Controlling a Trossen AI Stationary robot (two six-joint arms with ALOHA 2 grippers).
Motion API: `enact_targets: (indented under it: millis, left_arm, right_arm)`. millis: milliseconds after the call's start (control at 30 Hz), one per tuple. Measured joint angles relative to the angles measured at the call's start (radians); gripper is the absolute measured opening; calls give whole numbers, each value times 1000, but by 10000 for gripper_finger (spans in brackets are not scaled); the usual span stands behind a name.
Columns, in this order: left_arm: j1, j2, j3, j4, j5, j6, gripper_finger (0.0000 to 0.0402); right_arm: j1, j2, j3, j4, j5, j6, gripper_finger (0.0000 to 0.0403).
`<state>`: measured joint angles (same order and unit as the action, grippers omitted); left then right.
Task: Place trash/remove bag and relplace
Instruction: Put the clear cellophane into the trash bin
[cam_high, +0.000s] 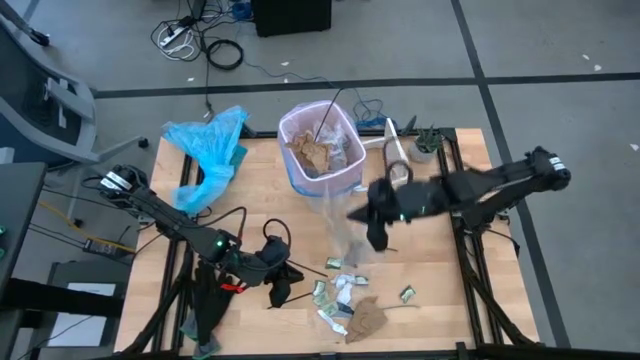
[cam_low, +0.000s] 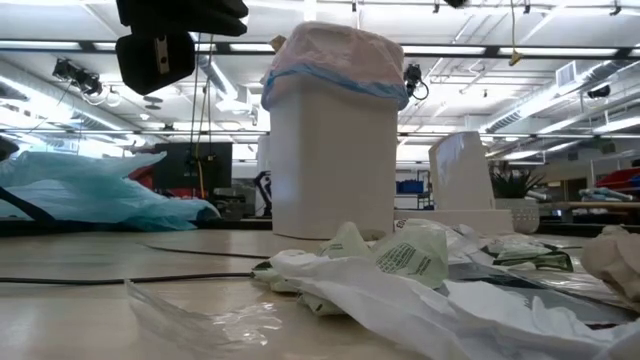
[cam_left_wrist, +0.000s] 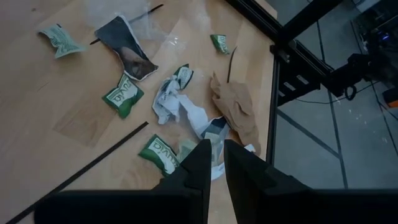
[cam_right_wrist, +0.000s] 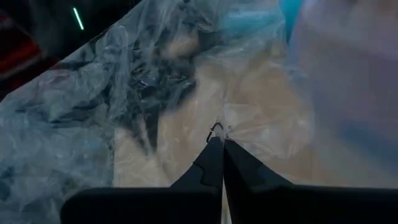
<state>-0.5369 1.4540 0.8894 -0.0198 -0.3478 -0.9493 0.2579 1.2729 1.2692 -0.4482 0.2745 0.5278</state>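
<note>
A white bin (cam_high: 352, 180) (cam_low: 335, 170) stands at the table's far middle, lined with the pale pink bag (cam_high: 296, 122) (cam_low: 335, 55); brown paper (cam_high: 312, 152) lies inside. My right gripper (cam_high: 358, 212) (cam_right_wrist: 219, 134) is in front of the bin, shut on clear plastic film (cam_high: 342, 238) (cam_right_wrist: 118, 93). Scraps (cam_high: 345, 295) (cam_left_wrist: 177, 109) lie near the table's near edge: green printed wrappers, crumpled white paper, brown paper (cam_left_wrist: 236, 109) and thin black sticks (cam_left_wrist: 93, 163). My left gripper (cam_high: 283, 283) (cam_left_wrist: 216, 149) hovers over these scraps, open by a narrow gap, holding nothing. My right gripper pinches a bunched spot of the clear film (cam_right_wrist: 217, 126) between its two fingertips, coming from the table's right and slanting down. The film spreads out wide and crinkled beyond the fingers, and the wooden table shows through it. Whether its lower end lies on the table I cannot tell.
A light-blue plastic bag (cam_high: 210, 150) (cam_low: 90, 190) lies at the far left. A white box (cam_high: 392, 132) and a small plant (cam_high: 428, 142) stand right of the bin. Black cable loops (cam_high: 275, 235) are on my arms. The table's near edge and frame (cam_left_wrist: 273, 93) are close to the scraps.
</note>
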Motion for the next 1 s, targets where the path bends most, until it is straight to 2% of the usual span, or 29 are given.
enact_targets:
  millis: [200, 433, 567, 667, 1000]
  left_arm:
    - [0, 0, 0, 7, 0, -4, 52]
    - [0, 0, 0, 9, 0, -5, 52]
    - [0, 0, 0, 4, -4, -4, 52]
    - [0, 0, 0, -2, -8, -4, 52]
    - [0, 0, 0, 19, -8, -7, 52]
  right_arm:
    - [-171, 1, 159, -26, -24, -218, 0]
    - [-387, 60, 290, -101, -180, -358, 0]
    - [-480, 169, 391, -231, -252, -443, 0]
    - [-529, 264, 491, -323, -269, -522, 0]
    - [-612, 550, 829, -464, -303, -729, 0]
